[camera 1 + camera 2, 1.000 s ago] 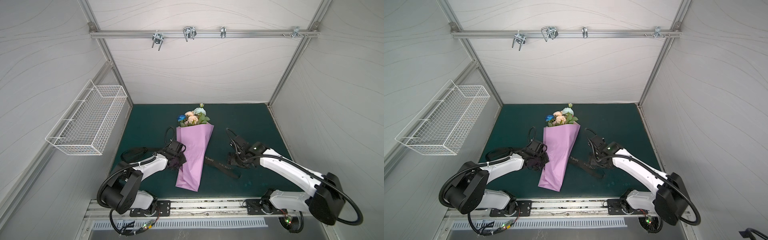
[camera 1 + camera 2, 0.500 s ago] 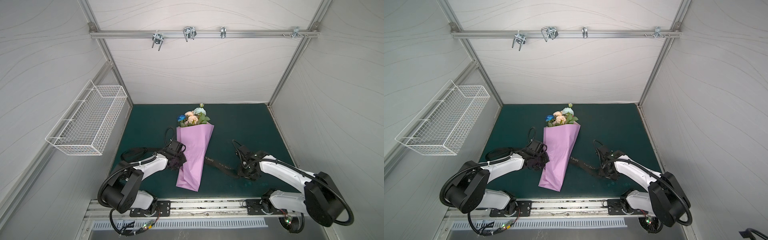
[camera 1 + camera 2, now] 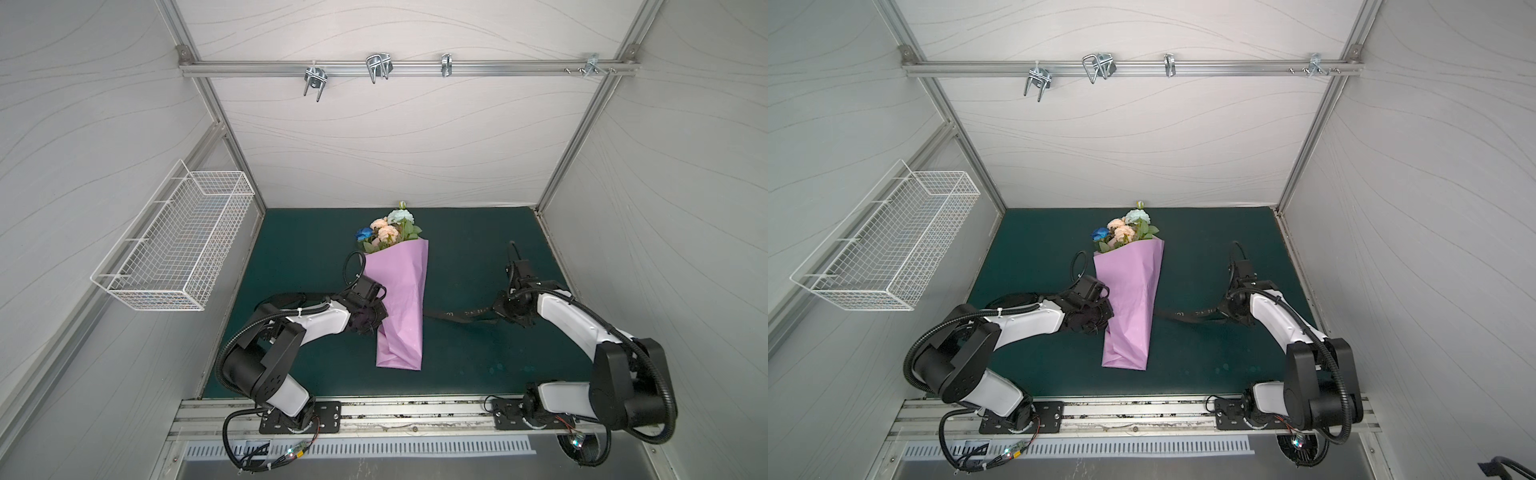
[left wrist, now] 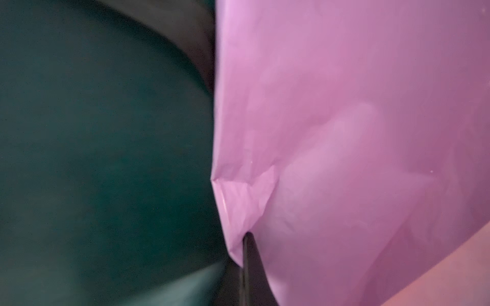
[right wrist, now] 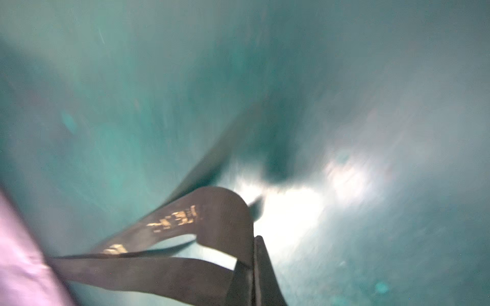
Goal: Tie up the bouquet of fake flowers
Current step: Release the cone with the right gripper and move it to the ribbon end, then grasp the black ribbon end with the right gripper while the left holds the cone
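The bouquet of fake flowers [image 3: 388,230] [image 3: 1125,230] lies mid-mat, blooms toward the back wall, stems hidden inside a lilac paper wrap [image 3: 401,299] [image 3: 1133,299]. My left gripper [image 3: 372,320] [image 3: 1100,320] sits at the wrap's left edge. In the left wrist view it [image 4: 248,238] is shut, pinching a fold of the paper [image 4: 344,106]. A black ribbon [image 3: 461,313] [image 3: 1187,312] with light lettering runs from under the wrap's right side to my right gripper [image 3: 505,309] [image 3: 1225,309]. The right wrist view shows that gripper [image 5: 254,251] shut on the looped ribbon [image 5: 185,217].
The dark green mat [image 3: 457,257] covers the floor between three white walls. A white wire basket [image 3: 174,249] hangs on the left wall. A metal rail with hooks [image 3: 378,68] crosses the back wall high up. Both arm bases stand on the front rail.
The right gripper closed on the ribbon and moved right, away from the wrap, drawing the ribbon out along the mat. The left gripper and the bouquet shifted a little to the right.
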